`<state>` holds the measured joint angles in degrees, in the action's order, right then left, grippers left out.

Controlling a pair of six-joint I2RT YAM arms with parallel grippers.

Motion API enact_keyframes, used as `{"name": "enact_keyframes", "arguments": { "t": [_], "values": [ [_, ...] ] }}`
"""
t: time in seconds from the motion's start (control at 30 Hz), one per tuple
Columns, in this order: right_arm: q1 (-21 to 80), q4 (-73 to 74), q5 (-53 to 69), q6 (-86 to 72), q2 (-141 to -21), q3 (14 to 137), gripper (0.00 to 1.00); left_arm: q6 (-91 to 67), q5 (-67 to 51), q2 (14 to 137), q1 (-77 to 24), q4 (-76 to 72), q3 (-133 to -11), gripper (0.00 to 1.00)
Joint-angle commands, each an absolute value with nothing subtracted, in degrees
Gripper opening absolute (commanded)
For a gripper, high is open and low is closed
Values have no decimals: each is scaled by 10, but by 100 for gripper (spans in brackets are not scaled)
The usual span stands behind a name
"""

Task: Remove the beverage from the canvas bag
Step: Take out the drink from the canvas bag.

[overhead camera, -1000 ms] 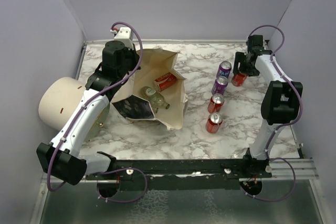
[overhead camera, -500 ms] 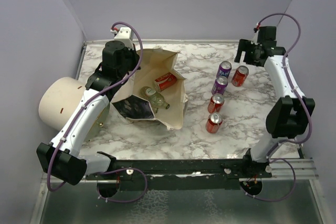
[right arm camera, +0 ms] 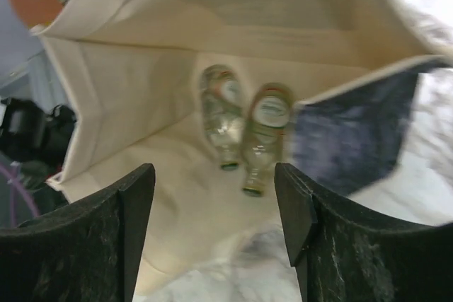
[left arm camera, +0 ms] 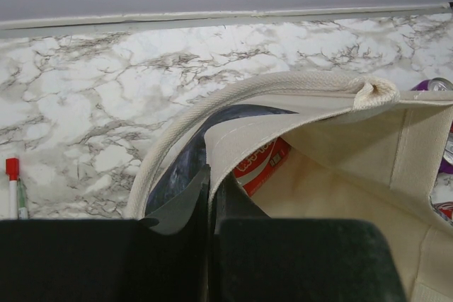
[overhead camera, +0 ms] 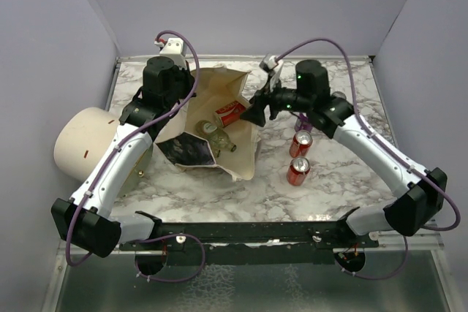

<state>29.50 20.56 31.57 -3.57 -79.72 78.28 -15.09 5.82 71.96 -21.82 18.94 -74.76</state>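
Observation:
The cream canvas bag (overhead camera: 241, 153) lies open in the middle left of the table, its black printed panel (overhead camera: 187, 149) toward the front. Inside lie a red can (overhead camera: 230, 112) and two clear green-labelled bottles (overhead camera: 217, 137). My left gripper (overhead camera: 184, 101) is shut on the bag's cloth rim (left arm camera: 233, 148), holding the mouth up; the red can (left arm camera: 260, 165) shows below it. My right gripper (overhead camera: 256, 112) hangs open at the bag's right rim. In the right wrist view it (right arm camera: 216, 206) faces into the mouth, the two bottles (right arm camera: 244, 122) ahead, nothing between its fingers.
Several cans stand on the marble right of the bag: two red ones (overhead camera: 298, 171) (overhead camera: 300, 143) and a purple one (left arm camera: 439, 84), partly hidden by the right arm. A big cream cylinder (overhead camera: 82, 142) lies at the left edge. A red-capped pen (left arm camera: 12, 183) lies left of the bag.
My right arm has swung from the far right by the cans leftward to the bag's mouth, leaving a red can standing there. The left arm and bag have not moved.

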Motion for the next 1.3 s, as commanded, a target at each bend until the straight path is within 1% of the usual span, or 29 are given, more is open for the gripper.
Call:
{"name": "enact_keyframes", "arguments": {
  "t": [0.0,0.07,0.13,0.17,0.3,0.4,0.53,0.6,0.67,0.77,0.9,1.03,1.17,1.27],
  "values": [
    [390,126,328,-16,-821,761,64,-154,51,720,-217,168,-763,0],
    [432,146,287,9,-848,765,61,-155,54,720,-217,170,-763,0],
    [464,160,232,36,-869,761,52,-155,56,718,-217,171,-762,0],
    [478,170,202,54,-880,762,49,-155,56,717,-217,170,-761,0],
    [516,231,50,123,-937,790,49,-153,57,714,-218,170,-761,0],
    [517,261,-14,132,-974,798,49,-151,55,713,-217,166,-760,0],
    [517,227,-26,131,-995,769,50,-149,55,714,-217,164,-760,0],
    [517,207,-31,116,-1003,760,53,-149,53,716,-217,167,-763,0],
    [517,188,-26,101,-1018,759,59,-148,49,717,-217,167,-764,0],
    [517,183,-30,69,-1047,783,66,-151,48,716,-217,167,-762,0],
    [517,178,-7,73,-1091,821,70,-151,44,716,-217,168,-761,0],
    [517,192,-29,80,-1130,859,75,-150,44,715,-217,169,-761,0],
    [517,199,-38,91,-1159,885,76,-153,45,712,-217,168,-757,0],
    [517,199,-33,90,-1180,892,71,-154,45,710,-217,167,-755,0]
  ]
}}
